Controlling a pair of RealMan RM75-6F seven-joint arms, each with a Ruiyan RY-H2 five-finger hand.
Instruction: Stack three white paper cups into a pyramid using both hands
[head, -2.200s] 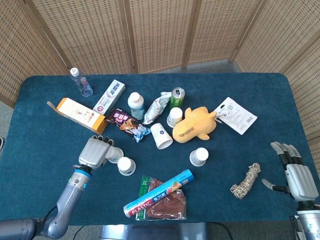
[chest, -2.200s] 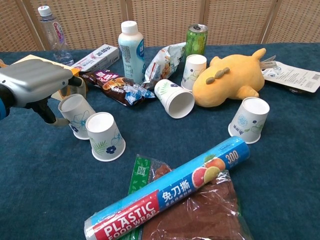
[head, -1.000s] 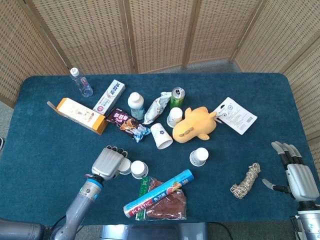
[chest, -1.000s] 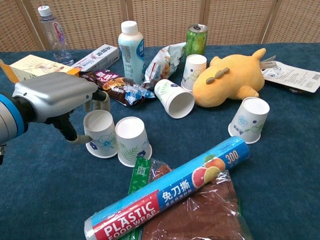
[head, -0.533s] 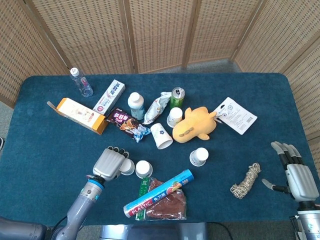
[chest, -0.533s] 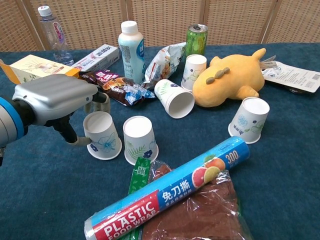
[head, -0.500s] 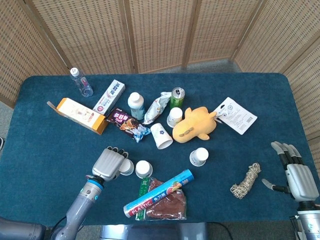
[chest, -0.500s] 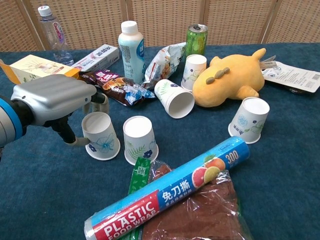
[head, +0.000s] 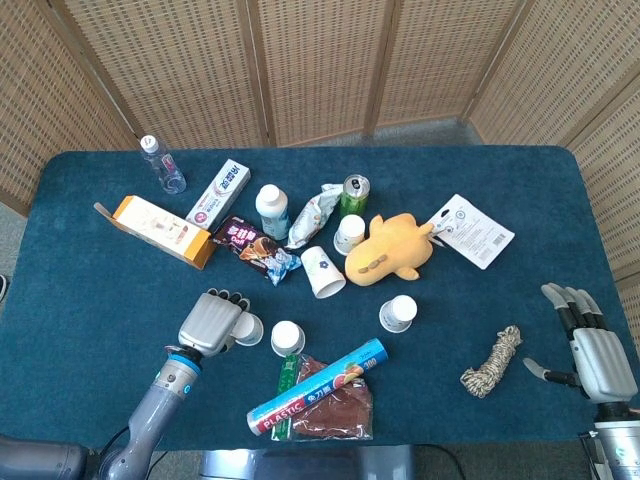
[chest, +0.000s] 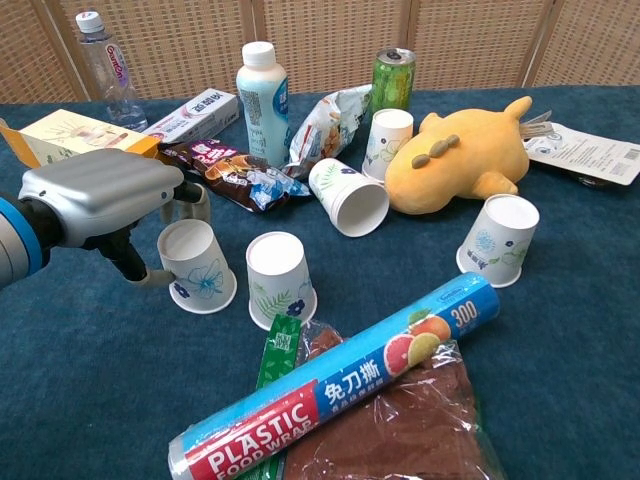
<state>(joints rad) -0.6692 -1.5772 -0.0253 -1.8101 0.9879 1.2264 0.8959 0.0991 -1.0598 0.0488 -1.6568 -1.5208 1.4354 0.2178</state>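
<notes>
My left hand (chest: 95, 200) (head: 210, 322) grips an upside-down white paper cup (chest: 195, 265) (head: 248, 330), fingers behind it and thumb in front; the cup leans a little. A second upside-down cup (chest: 280, 280) (head: 287, 338) stands just right of it, a small gap between them. A third inverted cup (chest: 497, 240) (head: 398, 313) stands further right, near the plush. Another cup (chest: 350, 197) lies on its side, and one more (chest: 388, 140) stands by the green can. My right hand (head: 590, 350) hovers with its fingers spread at the right table edge, holding nothing; the chest view does not show it.
A plastic wrap roll (chest: 340, 385) and a brown packet (chest: 400, 430) lie in front of the cups. A yellow plush (chest: 465, 160), green can (chest: 393, 75), white bottle (chest: 262, 95), snack bags (chest: 225, 170) and boxes (head: 160, 228) crowd behind. A rope coil (head: 492, 362) lies near my right hand.
My left hand carried its cup towards the front and right, nudging the second cup rightward, then drew its own cup back a little to the left. The right hand stayed still.
</notes>
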